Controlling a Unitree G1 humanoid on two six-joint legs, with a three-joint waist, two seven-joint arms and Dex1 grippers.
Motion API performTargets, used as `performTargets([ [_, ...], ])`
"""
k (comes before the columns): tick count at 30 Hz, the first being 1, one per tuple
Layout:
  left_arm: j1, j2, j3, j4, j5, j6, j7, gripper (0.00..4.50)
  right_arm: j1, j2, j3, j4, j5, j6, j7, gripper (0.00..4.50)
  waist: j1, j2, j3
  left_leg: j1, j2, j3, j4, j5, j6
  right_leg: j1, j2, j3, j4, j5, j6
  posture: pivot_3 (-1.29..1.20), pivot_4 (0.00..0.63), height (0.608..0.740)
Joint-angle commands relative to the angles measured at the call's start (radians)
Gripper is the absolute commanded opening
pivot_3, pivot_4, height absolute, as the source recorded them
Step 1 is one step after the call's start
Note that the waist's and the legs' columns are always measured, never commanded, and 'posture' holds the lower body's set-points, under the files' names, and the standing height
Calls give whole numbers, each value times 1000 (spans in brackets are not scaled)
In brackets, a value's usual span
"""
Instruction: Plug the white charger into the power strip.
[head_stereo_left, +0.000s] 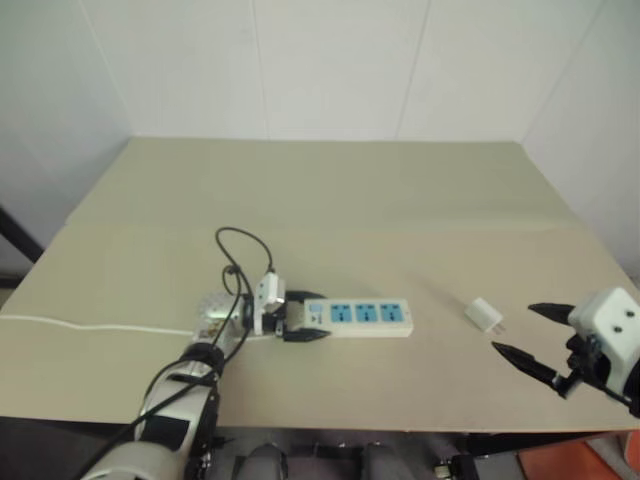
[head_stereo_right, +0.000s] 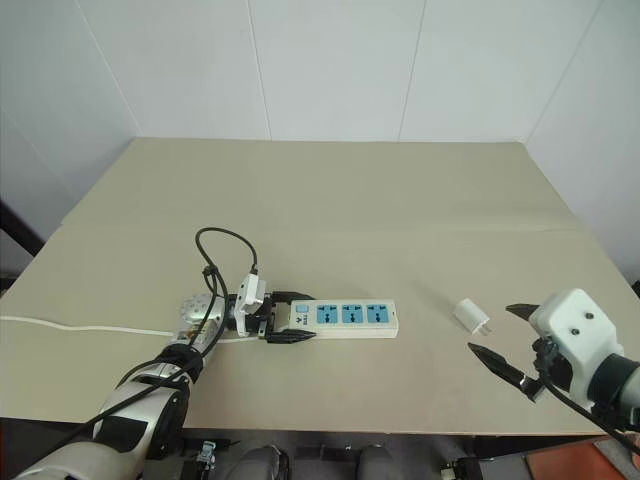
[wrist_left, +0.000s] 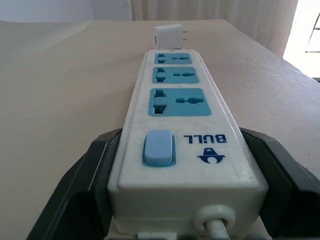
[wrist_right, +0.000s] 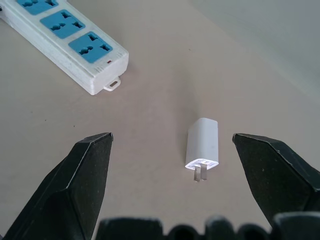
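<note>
Beige table (head_stereo_left: 330, 190): white charger (wrist_right: 203, 146) ahead of wide-open R jaws; L jaws clamped on power strip (head_stereo_right: 340, 318) switch end.

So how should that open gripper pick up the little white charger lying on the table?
Probably by the white charger's two long flat sides, coming down from above with the open right gripper. It lies flat on the table, apart from the power strip, and its prongs stick out of one end, so gripping mid-body leaves them free for a socket.
</note>
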Motion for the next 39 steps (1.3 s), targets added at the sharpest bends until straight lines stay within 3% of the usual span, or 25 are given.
performTargets([
  [1,-1,8,-22,23,49,-11,15,3291,-109,-63,27,7,37,92,-46,4500,-2,0,0,1,0,0,0,0,0,0,0,1,0,0,0,0,150,740],
  [4,-6,10,-30,22,54,0,-10,3291,-282,-139,120,58,64,229,-104,4500,-2,0,0,2,0,0,0,0,0,1,0,1,0,0,1,0,150,740],
  [6,-13,11,-35,22,58,-2,-17,3291,-428,-250,228,117,97,363,-90,4500,-2,1,-1,1,0,0,0,0,0,0,0,1,1,1,0,0,150,740],
  [8,-22,9,-35,24,59,-4,-14,3291,-584,-362,385,181,102,506,-86,4500,-2,2,-1,0,0,0,0,0,0,0,0,1,0,4,-6,0,150,740],
  [10,-35,3,-32,28,58,-1,-13,3291,-802,-406,573,278,106,610,-35,4500,-1,1,-1,-1,0,0,0,0,0,-3,0,1,0,4,-6,0,150,740],
  [14,-48,-4,-32,36,66,-6,-8,3291,-1175,-382,915,461,46,717,77,4500,0,2,-1,-5,1,0,0,0,0,-5,0,-1,-3,4,-6,0,150,740],
  [18,-43,-9,-37,40,75,-16,-4,3291,-1386,-333,1177,630,-58,704,182,4500,5,2,-1,-11,0,-1,1,0,0,-10,-1,-2,-3,5,-6,0,150,740],
  [25,-26,-10,-42,37,85,-26,8,3291,-1508,-238,1391,902,-211,625,307,4500,5,3,-2,-14,-1,-2,3,0,0,-14,-1,-3,1,5,-6,0,150,740],
  [39,-13,-7,-42,22,82,-22,9,3291,-1490,-119,1424,1122,-346,539,399,4500,3,5,-3,-14,-2,-2,4,0,0,-15,-1,-2,3,5,-6,0,150,740],
])
